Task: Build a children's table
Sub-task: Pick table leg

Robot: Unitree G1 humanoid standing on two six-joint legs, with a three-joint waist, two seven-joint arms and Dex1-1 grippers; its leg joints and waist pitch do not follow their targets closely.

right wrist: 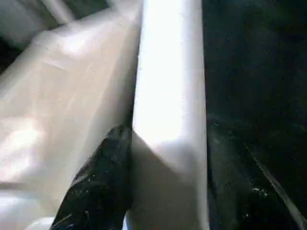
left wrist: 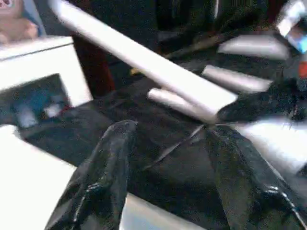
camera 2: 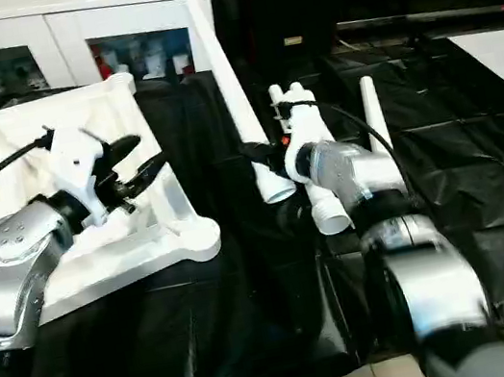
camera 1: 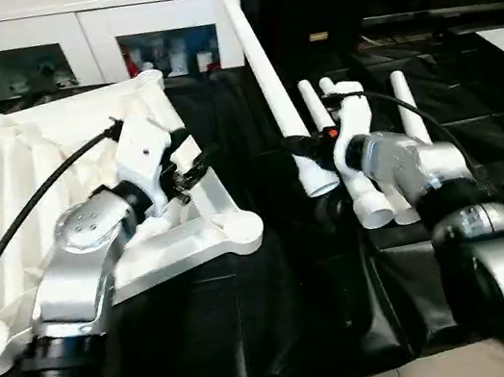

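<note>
Background: white glass-door cabinet [camera 1: 89,41] at 12 o'clock behind the table [camera 1: 287,329], which is covered in black sheeting.
Tabletop: white rimmed tabletop [camera 1: 28,189] lies underside up at 9 to 10 o'clock on the black sheet.
Left pincer: left pincer [camera 2: 136,170] hovers over the tabletop's near-right rim, black fingers [left wrist: 100,182] spread apart, nothing between them.
Held leg: long white leg [camera 1: 277,96] slants from 12 o'clock toward the centre.
Right pincer: right pincer [camera 1: 311,160] grips that leg near its wider lower end.
Loose legs: three more legs [camera 1: 406,108] lie just beside the right arm at 2 o'clock.
</note>
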